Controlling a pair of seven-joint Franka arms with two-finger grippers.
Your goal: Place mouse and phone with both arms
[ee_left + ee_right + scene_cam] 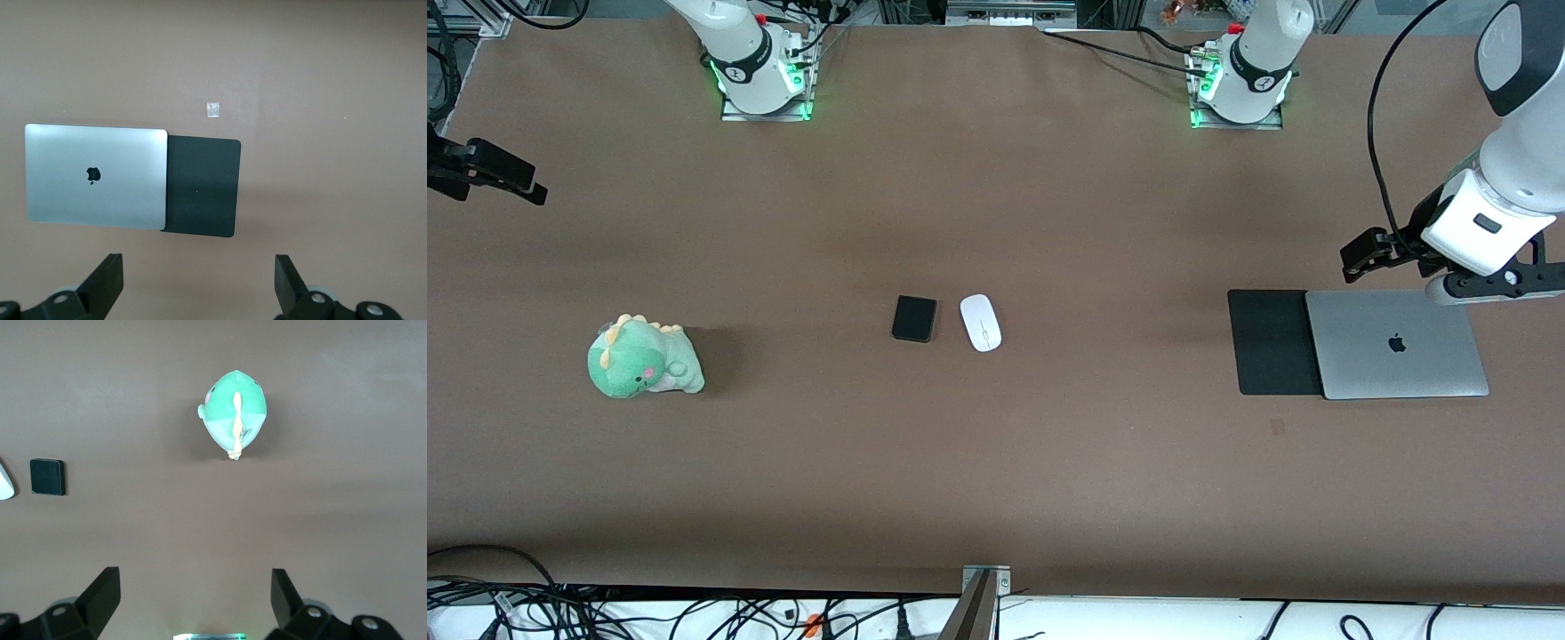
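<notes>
Nothing is picked yet: mouse (pixel 980 323) and phone (pixel 914 318) lie mid-table; left gripper (pixel 199 283) and right gripper (pixel 195 599), both wide and empty, must descend.

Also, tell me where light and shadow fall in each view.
Front view: green glow at both arm bases, the plush dinosaur throws a soft shadow toward the table's middle. Left wrist view: the laptop lid has a mild sheen. Right wrist view: even, dim light.

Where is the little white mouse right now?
The mouse lies on the brown table near the middle of the front view, right beside the small black phone, on the phone's side toward the left arm's end.
</notes>
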